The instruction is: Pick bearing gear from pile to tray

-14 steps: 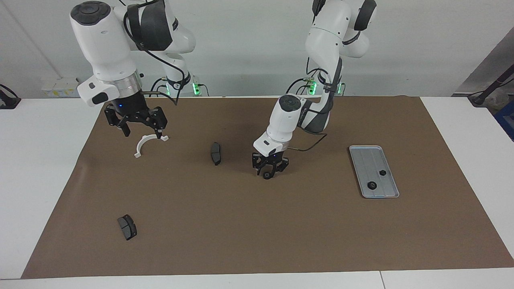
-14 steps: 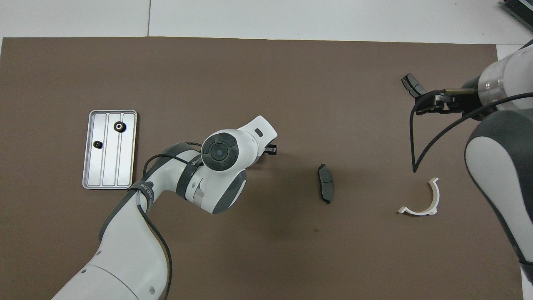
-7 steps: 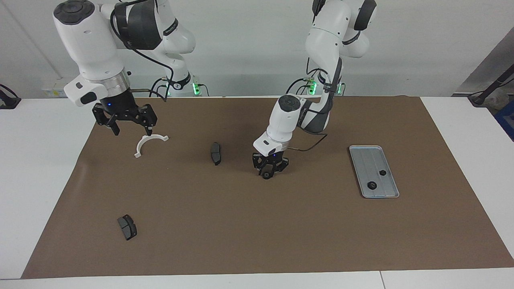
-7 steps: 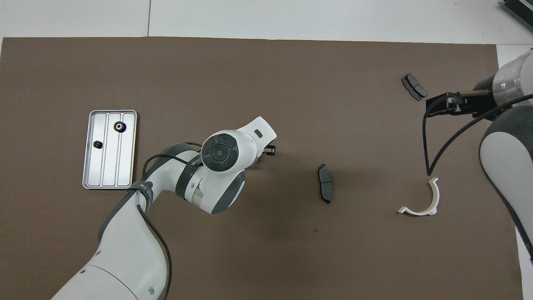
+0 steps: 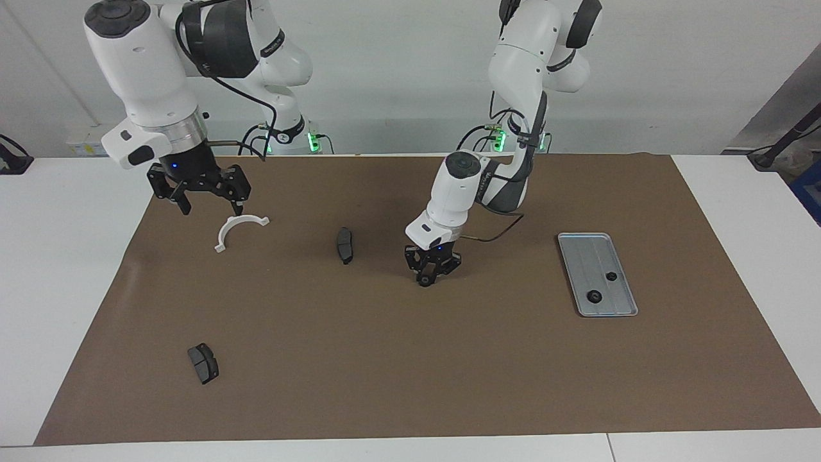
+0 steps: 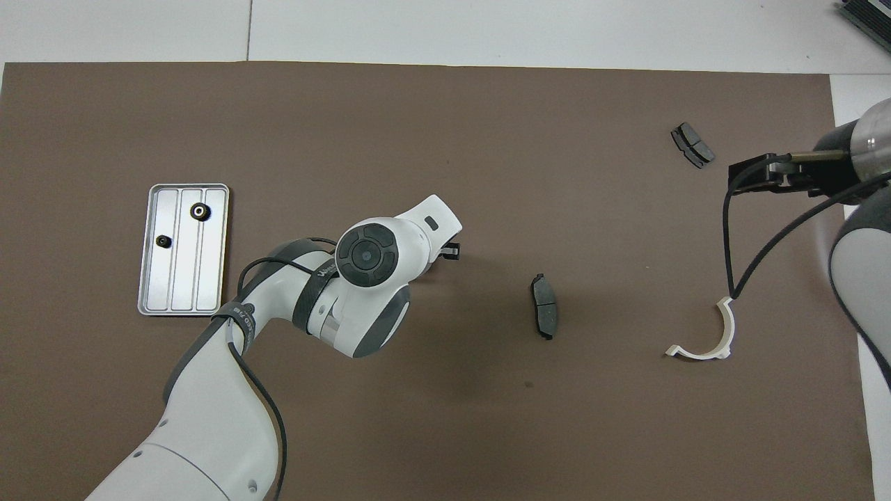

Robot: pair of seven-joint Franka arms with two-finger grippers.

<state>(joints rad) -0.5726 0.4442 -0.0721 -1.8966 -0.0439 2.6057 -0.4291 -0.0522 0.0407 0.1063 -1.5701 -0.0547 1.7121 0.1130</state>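
At mid-mat, the left gripper (image 5: 428,274) stands low, fingers pinching a small black gear (image 5: 424,281) at the mat (image 5: 410,359); a second ago they were spread wider around it, and the gear has not left its spot. Right gripper (image 5: 206,197): raised over the mat's edge at the right arm's end, fingers spread, empty; it has drawn back outward; the white bracket (image 5: 238,229) has not moved. Tray (image 5: 580,253): toward the left arm's end, holding two black gears (image 5: 594,296) (image 5: 611,276), unchanged. Brake pads: one (image 5: 344,244) between bracket and left gripper, one (image 5: 203,362) farther from the robots; neither has moved.
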